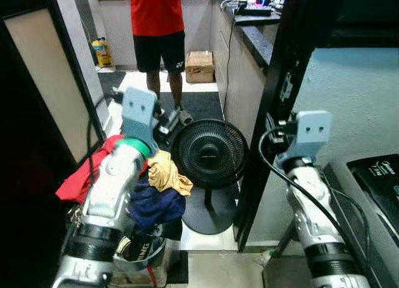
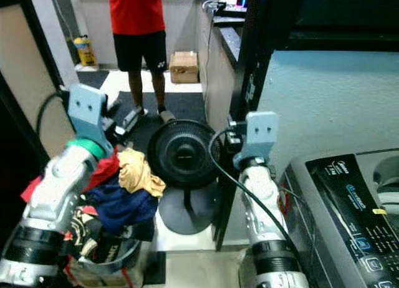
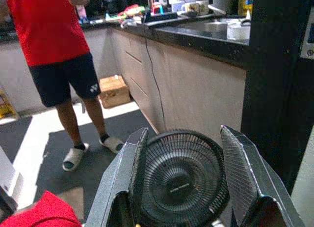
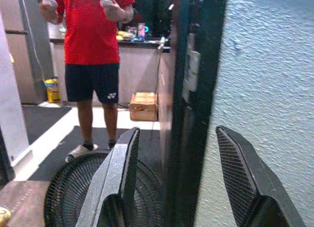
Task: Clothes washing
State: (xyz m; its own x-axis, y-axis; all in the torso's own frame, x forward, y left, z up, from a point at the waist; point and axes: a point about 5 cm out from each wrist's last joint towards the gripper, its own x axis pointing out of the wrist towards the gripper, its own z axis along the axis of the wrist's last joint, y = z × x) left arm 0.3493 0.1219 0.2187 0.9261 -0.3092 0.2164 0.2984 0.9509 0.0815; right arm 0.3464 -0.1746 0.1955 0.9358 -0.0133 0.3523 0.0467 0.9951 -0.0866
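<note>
Closest in, the robot's two silver arms rise from the bottom edge, both raised and pointing forward. The left tool (image 3: 184, 187) is spread wide with nothing between its black fingers (image 3: 122, 178); through the gap the black floor fan (image 1: 209, 154) shows. Just under and beside the left arm a heap of clothes (image 1: 153, 188) spills over a basket (image 1: 140, 254) on the floor: a red garment (image 1: 81, 179) hanging off the left side, a mustard-yellow piece (image 1: 167, 172) on top next to the fan, a dark blue one (image 1: 156, 206) beneath it.

The fan stands upright on its round base, just beside the clothes and next to a black door frame (image 1: 280, 95).

The right tool (image 4: 179, 187) is also wide open and empty, held up near that frame and a pale textured wall (image 1: 355, 101). At the far right sits the washing machine (image 2: 349, 207), its dark control panel facing up, well apart from the clothes.

Further back a person in a red shirt (image 1: 157, 26) and dark shorts stands on the kitchen floor, beside a dark tabletop (image 1: 259, 35) carrying small items, with a cardboard box (image 1: 199, 66) on the floor.
</note>
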